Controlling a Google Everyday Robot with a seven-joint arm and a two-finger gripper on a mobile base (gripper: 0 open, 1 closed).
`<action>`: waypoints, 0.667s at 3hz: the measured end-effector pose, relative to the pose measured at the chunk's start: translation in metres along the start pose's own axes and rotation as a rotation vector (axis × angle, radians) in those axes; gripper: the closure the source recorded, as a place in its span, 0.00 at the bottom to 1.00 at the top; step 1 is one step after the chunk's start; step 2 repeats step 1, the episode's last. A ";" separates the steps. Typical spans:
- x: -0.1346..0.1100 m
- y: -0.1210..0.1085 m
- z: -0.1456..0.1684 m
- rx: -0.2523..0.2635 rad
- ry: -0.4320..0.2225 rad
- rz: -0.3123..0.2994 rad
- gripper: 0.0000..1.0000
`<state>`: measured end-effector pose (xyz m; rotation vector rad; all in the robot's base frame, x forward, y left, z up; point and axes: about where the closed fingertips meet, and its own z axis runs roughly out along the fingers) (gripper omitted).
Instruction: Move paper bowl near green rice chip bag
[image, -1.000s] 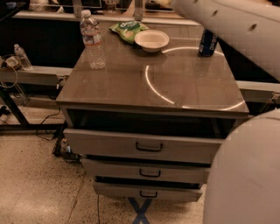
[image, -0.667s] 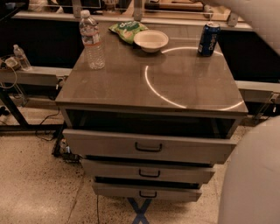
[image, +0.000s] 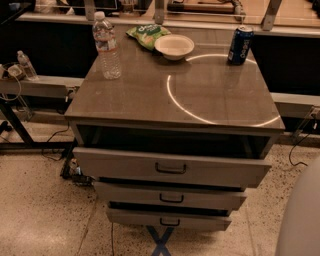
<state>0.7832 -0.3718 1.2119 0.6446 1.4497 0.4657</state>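
The desk (image: 200, 100) took up most of the scene: a square grey-brown cabinet with a smooth, glossy top that threw back a bright ring of light (image: 172, 97). Its top drawer (image: 170, 169) stood partly pulled out, leaving a dark gap under the top. Two more flat-fronted drawers sat below it, each with a dark bar handle.

A pale, rounded, matt shell (image: 300, 220) filled the lower right corner and was probably part of the robot's body. The end effector was outside the frame, so how far it was open and whether it held anything could not be told.

On the desk's left side a water bottle (image: 106, 46) stood upright. It was clear ribbed plastic with a white cap and a paper label.

The paper bowl (image: 174, 46) sat mouth up at the far edge, near the middle. It was round, shallow, off-white and matt, with a wide rim. It lay just beside the green rice chip bag (image: 145, 35), and whether the rim touched the bag could not be told. The bag lay flat, crinkled and shiny, with white lettering.

With the two so close, the task looked as good as done, which would explain why no arm was over the desk.

A blue soda can (image: 240, 45), a smooth metal cylinder, stood upright at the far right, well apart from the bowl.
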 end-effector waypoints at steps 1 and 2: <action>-0.008 0.005 -0.002 -0.012 -0.016 0.003 0.00; -0.008 0.005 -0.002 -0.012 -0.016 0.003 0.00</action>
